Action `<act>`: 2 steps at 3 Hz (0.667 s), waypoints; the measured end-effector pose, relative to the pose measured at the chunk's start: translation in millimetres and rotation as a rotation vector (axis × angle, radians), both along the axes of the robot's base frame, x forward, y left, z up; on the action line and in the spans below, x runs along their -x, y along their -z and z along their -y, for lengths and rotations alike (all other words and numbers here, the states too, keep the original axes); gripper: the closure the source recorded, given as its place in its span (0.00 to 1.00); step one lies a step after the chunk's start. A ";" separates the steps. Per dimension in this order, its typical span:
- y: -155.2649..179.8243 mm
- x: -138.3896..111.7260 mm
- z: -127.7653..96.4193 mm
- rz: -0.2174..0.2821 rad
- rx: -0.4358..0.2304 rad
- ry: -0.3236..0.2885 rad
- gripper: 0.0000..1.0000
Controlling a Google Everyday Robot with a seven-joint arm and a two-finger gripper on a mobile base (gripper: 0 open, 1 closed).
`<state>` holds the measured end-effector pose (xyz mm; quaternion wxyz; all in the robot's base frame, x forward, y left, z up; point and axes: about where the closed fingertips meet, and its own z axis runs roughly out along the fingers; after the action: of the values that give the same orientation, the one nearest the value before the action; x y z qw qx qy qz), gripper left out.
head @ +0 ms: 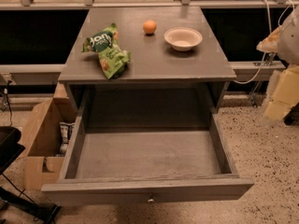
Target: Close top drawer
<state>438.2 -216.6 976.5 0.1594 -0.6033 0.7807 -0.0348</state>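
Observation:
The top drawer of the grey cabinet is pulled far out toward me. It is wide and deep, and its inside is bare. A small round metal knob sits at the centre of its flat front. My gripper hangs at the right edge of the view, to the right of the cabinet and apart from the drawer. It is above the floor, level with the back of the open drawer, and holds nothing that I can see.
On the cabinet top lie a green chip bag, an orange and a white bowl. An open cardboard box stands left of the drawer. A black object is at lower left. Cables hang at the right.

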 end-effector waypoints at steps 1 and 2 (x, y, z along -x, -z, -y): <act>4.5 0.9 -2.0 0.006 -0.003 0.007 0.00; 22.1 15.5 0.7 0.007 -0.027 0.030 0.14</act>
<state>422.6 -217.3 954.3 0.1697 -0.5889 0.7896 -0.0286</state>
